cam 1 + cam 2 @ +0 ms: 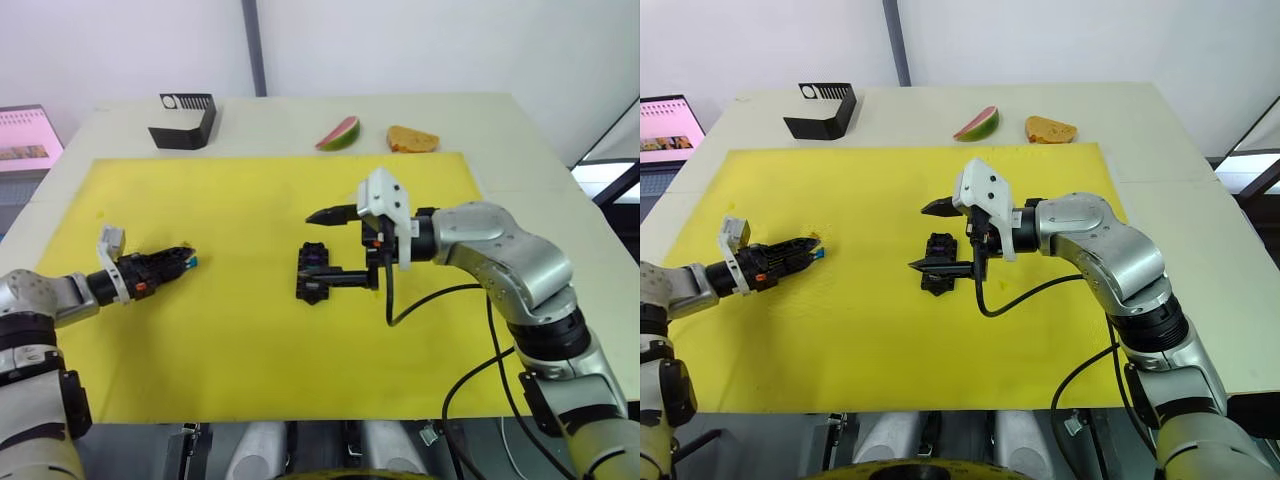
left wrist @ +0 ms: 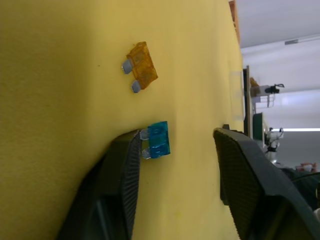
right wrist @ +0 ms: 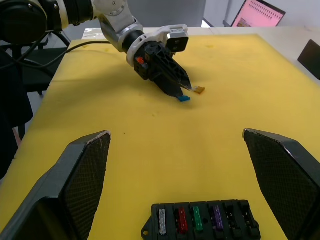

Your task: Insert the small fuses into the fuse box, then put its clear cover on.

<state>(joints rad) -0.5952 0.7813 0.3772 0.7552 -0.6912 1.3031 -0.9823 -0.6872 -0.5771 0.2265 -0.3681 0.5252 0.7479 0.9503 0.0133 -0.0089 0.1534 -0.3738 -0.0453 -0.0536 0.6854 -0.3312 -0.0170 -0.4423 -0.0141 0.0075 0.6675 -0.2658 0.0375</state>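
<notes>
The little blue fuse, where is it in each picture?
Left eye view: teal fuse at the left gripper's tip.
Right eye view: same spot.
Left wrist view: between the fingers.
Right wrist view: far off.
Shared landmark: yellow mat.

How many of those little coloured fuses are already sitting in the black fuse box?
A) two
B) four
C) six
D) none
B: the right wrist view shows the fuse box holding grey, red, green and purple fuses, with the remaining slots at one end empty.
</notes>
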